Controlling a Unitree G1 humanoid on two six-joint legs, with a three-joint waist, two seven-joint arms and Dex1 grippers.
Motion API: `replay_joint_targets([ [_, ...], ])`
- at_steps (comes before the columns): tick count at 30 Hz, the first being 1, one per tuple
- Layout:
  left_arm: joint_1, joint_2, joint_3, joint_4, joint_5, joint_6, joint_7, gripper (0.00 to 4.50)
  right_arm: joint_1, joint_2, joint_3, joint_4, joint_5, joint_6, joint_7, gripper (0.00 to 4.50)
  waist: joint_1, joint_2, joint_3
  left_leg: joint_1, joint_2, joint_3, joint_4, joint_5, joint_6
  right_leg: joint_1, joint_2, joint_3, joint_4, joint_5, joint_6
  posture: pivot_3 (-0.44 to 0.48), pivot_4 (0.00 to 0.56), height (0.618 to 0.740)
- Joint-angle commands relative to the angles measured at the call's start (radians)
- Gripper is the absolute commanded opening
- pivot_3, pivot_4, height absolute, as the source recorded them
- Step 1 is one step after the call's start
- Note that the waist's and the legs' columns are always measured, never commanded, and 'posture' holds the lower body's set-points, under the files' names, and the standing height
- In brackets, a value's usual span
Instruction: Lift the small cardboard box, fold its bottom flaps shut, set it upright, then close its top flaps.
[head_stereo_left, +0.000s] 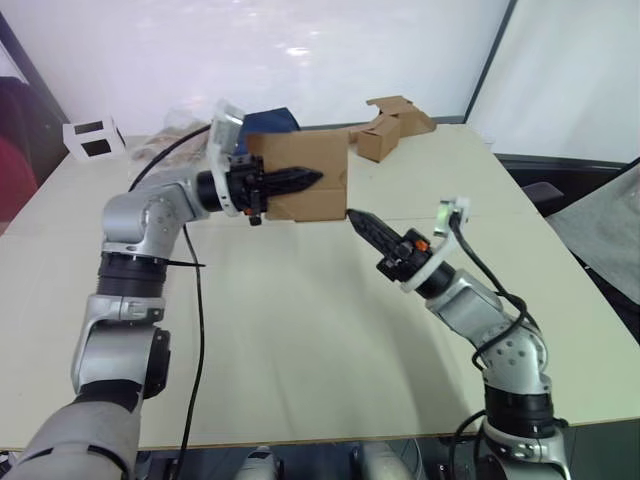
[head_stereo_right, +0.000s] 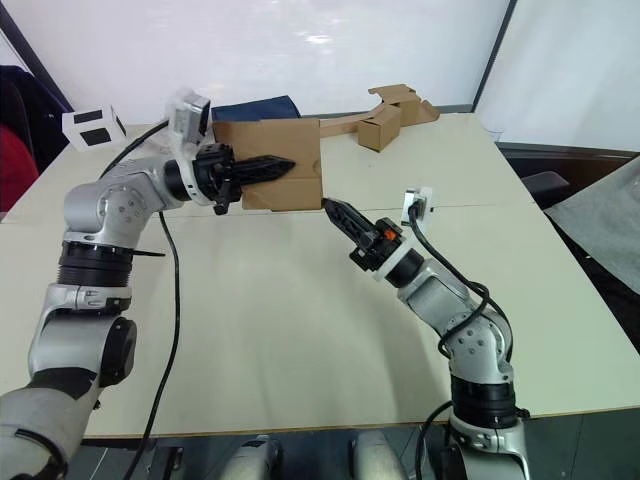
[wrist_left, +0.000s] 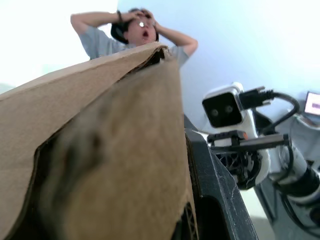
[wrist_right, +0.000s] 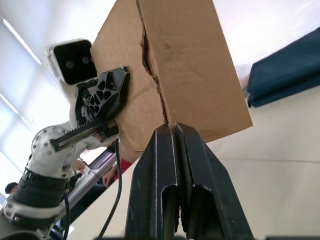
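The small cardboard box (head_stereo_left: 322, 155) is plain brown and hangs above the table (head_stereo_left: 300, 330) at its far middle. My left gripper (head_stereo_left: 314, 180) is shut on it; one black finger (wrist_right: 102, 95) lies across its near face, and cardboard sits between the fingers in the left wrist view. In the right wrist view, a seam where two flaps (wrist_right: 150, 65) meet runs down the box. I cannot tell whether these are the bottom flaps or the top flaps. My right gripper (head_stereo_left: 356, 217) is shut and empty, its tip just below the box's lower right corner.
A heap of brown cardboard pieces (head_stereo_left: 395, 125) lies at the back right. At the back left stands a white-and-black small box (head_stereo_left: 93, 137). A dark blue item (head_stereo_right: 255, 108) lies behind the held box. A person (wrist_left: 135, 30) stands beyond. A black cable (head_stereo_left: 197, 310) trails off my left arm.
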Motion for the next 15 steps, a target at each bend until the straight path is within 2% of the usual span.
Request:
replay_joint_targets([
  [1,-0.032,0.068,-0.129,-0.053,0.109,-0.036,-0.083,0.0,0.069,-0.196,0.036,-0.065,-0.163,0.002,0.109,0.07,0.0,0.0,0.0,0.0,0.0,0.0,0.0,0.0,0.0,0.0,0.0,0.0,-0.001,0.0,0.0,0.0,0.15,0.74],
  [3,-0.06,0.094,-0.243,-0.034,0.235,-0.132,-0.121,0.0,0.109,-0.303,0.077,-0.091,-0.263,-0.028,0.166,0.07,-0.003,0.0,0.0,0.0,0.0,0.0,0.0,0.0,0.001,0.0,0.001,0.0,-0.001,0.0,0.0,0.0,0.15,0.74],
  [7,-0.113,0.113,-0.401,-0.019,0.378,-0.207,-0.216,0.0,0.163,-0.419,0.114,-0.15,-0.378,-0.06,0.224,0.07,-0.003,0.0,0.0,0.001,0.0,0.0,0.0,-0.001,0.001,0.0,0.001,0.0,-0.001,0.0,0.0,0.0,0.15,0.74],
  [11,-0.148,0.131,-0.515,-0.021,0.482,-0.258,-0.313,0.0,0.196,-0.467,0.136,-0.203,-0.444,-0.071,0.251,0.07,-0.004,0.0,0.0,0.0,0.0,0.001,0.0,-0.001,0.002,0.001,0.002,0.001,-0.002,0.0,0.0,0.0,0.15,0.74],
  [15,-0.209,0.086,-0.612,0.022,0.583,-0.291,-0.351,0.0,0.224,-0.488,0.176,-0.257,-0.529,-0.082,0.243,0.07,0.009,-0.001,0.001,0.0,0.0,0.001,0.001,-0.001,0.002,0.001,0.001,0.001,-0.002,0.0,0.0,0.0,0.15,0.74],
])
